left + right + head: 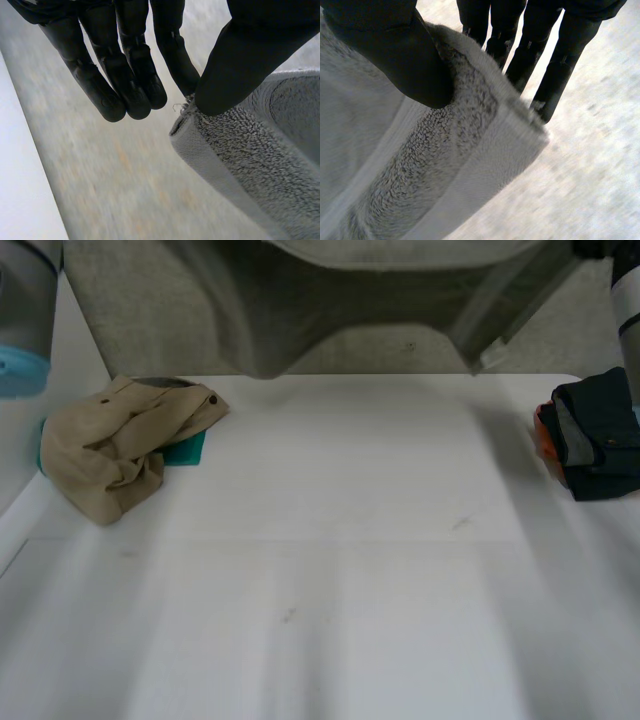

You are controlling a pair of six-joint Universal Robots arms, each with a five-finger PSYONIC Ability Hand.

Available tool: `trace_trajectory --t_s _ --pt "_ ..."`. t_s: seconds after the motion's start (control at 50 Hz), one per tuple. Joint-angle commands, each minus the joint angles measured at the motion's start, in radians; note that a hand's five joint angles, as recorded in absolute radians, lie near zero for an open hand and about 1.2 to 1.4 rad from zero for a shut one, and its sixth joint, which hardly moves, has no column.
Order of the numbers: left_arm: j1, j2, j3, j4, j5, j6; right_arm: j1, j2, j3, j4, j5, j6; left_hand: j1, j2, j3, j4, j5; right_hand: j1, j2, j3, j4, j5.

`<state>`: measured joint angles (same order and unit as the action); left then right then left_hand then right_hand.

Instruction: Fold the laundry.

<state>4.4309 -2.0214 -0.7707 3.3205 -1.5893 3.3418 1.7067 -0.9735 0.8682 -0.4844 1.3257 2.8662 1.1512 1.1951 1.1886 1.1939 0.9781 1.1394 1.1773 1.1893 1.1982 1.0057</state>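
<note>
While aloft, towel (pixel 300 300) in left hand (pixel 240 65), right hand (pixel 395 50).

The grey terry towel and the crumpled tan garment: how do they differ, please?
The grey terry towel hangs above the white table, pinched by the left hand and right hand; the tan garment lies on it untouched. The towel is spread; the garment is bunched. Both are cloth.

- From where I stand nothing can be read: no lettering, label, brand or number on the grey towel (pixel 445 150), the tan garment (pixel 110 445) or the dark folded clothes (pixel 600 440).
</note>
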Motion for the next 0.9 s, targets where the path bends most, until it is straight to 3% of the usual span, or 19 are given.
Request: trace_trajectory --t_s 0.02,0.18,0.26,0.34,0.4,0.5,0.58,0.7,0.78,0.9 --pt "0.036 -0.002 -0.223 -0.012 0.052 0.038 -0.01 0.013 0.104 0.179 -0.08 -0.016 0.245 0.201 0.208 0.202 0.244 0.257 0.219 0.207 0.198 0.216" --pt "0.071 0.01 -0.537 -0.022 0.178 0.215 -0.065 0.048 0.323 0.354 -0.181 -0.062 0.245 0.201 0.208 0.202 0.244 0.257 0.219 0.207 0.198 0.216" --pt "0.08 0.018 -0.654 -0.061 0.169 0.366 -0.096 0.047 0.385 0.47 -0.23 -0.116 0.245 0.201 0.208 0.202 0.244 0.257 0.219 0.207 0.198 0.216" --pt "0.096 0.036 -0.758 -0.146 0.109 0.533 -0.125 0.01 0.394 0.715 -0.255 -0.218 0.245 0.201 0.208 0.202 0.244 0.257 0.219 0.207 0.198 0.216" --pt "0.093 0.065 -0.809 -0.203 0.086 0.591 -0.144 -0.02 0.39 0.878 -0.249 -0.286 0.245 0.201 0.208 0.202 0.244 0.257 0.219 0.207 0.198 0.216" --pt "0.091 0.162 -0.935 -0.392 0.074 0.702 -0.186 -0.074 0.377 1.27 -0.205 -0.561 0.245 0.201 0.208 0.202 0.244 0.257 0.219 0.207 0.198 0.216" --pt "0.093 0.216 -0.999 -0.518 0.097 0.762 -0.214 -0.103 0.39 1.47 -0.143 -0.806 0.245 0.201 0.208 0.202 0.244 0.257 0.219 0.207 0.198 0.216" --pt "0.088 0.239 -0.989 -0.598 0.117 0.795 -0.231 -0.119 0.393 1.48 -0.135 -0.881 0.245 0.201 0.208 0.202 0.244 0.257 0.219 0.207 0.198 0.216" --pt "0.082 0.195 -0.874 -0.553 0.106 0.795 -0.226 -0.09 0.358 1.38 -0.151 -0.837 0.245 0.201 0.208 0.202 0.244 0.257 0.219 0.207 0.198 0.216" --pt "0.039 0.018 -0.592 -0.461 0.077 0.704 -0.187 -0.001 0.299 1.147 -0.145 -0.72 0.245 0.201 0.208 0.202 0.244 0.257 0.219 0.207 0.198 0.216"
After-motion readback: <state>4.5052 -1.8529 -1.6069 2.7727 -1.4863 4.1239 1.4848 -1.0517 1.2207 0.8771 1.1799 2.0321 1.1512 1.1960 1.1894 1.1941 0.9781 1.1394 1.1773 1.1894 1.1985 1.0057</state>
